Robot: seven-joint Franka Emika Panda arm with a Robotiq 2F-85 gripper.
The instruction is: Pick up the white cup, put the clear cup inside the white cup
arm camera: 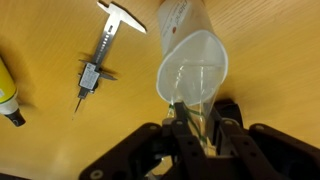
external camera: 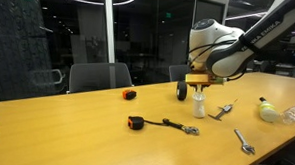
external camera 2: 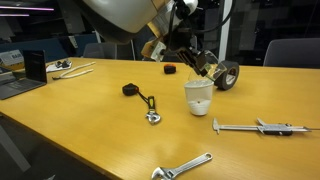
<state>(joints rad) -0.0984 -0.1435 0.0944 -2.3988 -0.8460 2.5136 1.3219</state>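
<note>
The white cup (external camera 2: 199, 99) stands upright on the wooden table; it also shows in an exterior view (external camera: 199, 106) and at the top of the wrist view (arm camera: 180, 15). My gripper (arm camera: 195, 125) is shut on the rim of the clear cup (arm camera: 198, 62) and holds it directly over the white cup. The clear cup's lower part seems to reach into the white cup's mouth, slightly tilted. In both exterior views the gripper (external camera: 197, 85) (external camera 2: 205, 70) hangs just above the white cup.
A black tape roll (external camera 2: 228, 75) stands just behind the cups. A caliper (external camera 2: 255, 127) (arm camera: 105, 45), a wrench (external camera 2: 185, 167), a black corded tool (external camera 2: 132, 90), a tape measure (external camera: 129, 94) and a yellow object (external camera: 269, 110) lie on the table. A laptop (external camera 2: 35, 68) sits at the left edge of the table in the second exterior view.
</note>
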